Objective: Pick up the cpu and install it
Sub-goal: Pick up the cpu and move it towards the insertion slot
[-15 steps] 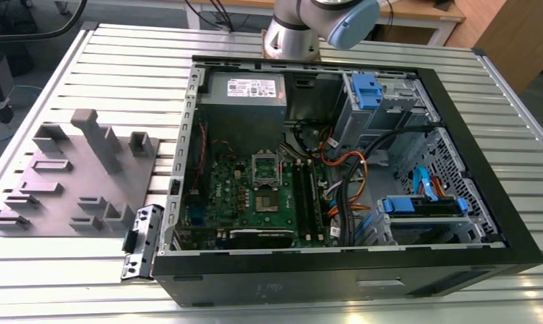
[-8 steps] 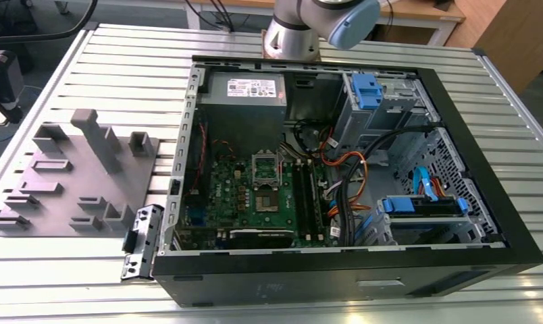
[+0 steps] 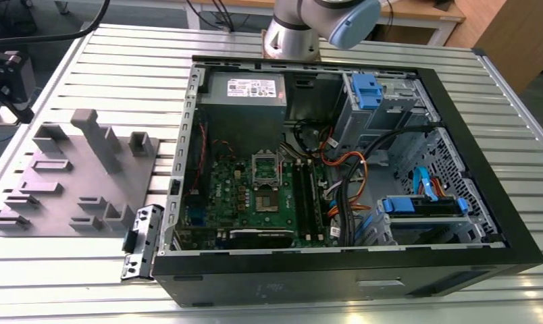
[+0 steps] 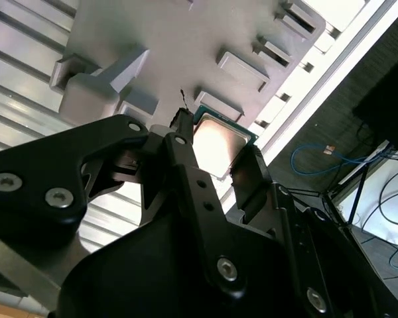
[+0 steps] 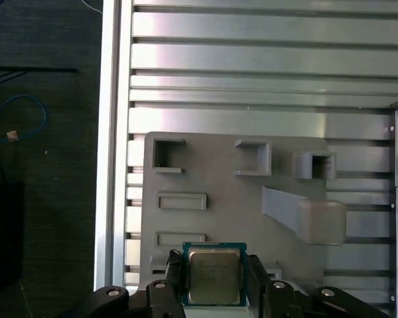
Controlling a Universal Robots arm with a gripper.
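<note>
The cpu (image 5: 213, 275) (image 4: 220, 138), a small square chip with a silvery top and green rim, sits between my black fingers (image 5: 174, 277) in both wrist views. My gripper (image 5: 214, 279) (image 4: 215, 151) is shut on it from two opposite sides and holds it well above the grey plastic tray (image 5: 219, 179) (image 4: 186, 40). In the exterior view the tray (image 3: 73, 175) lies at the exterior view's left of the open computer case. The green motherboard (image 3: 244, 196) with its metal socket frame (image 3: 267, 167) lies inside that case.
The open black case (image 3: 344, 169) holds cables, a power supply and blue drive brackets. The arm's base (image 3: 294, 34) stands behind it on the slatted aluminium table (image 3: 118, 61). A loose metal bracket (image 3: 141, 239) lies by the case's corner. Dark floor with a blue cable (image 5: 20, 119) borders the table edge.
</note>
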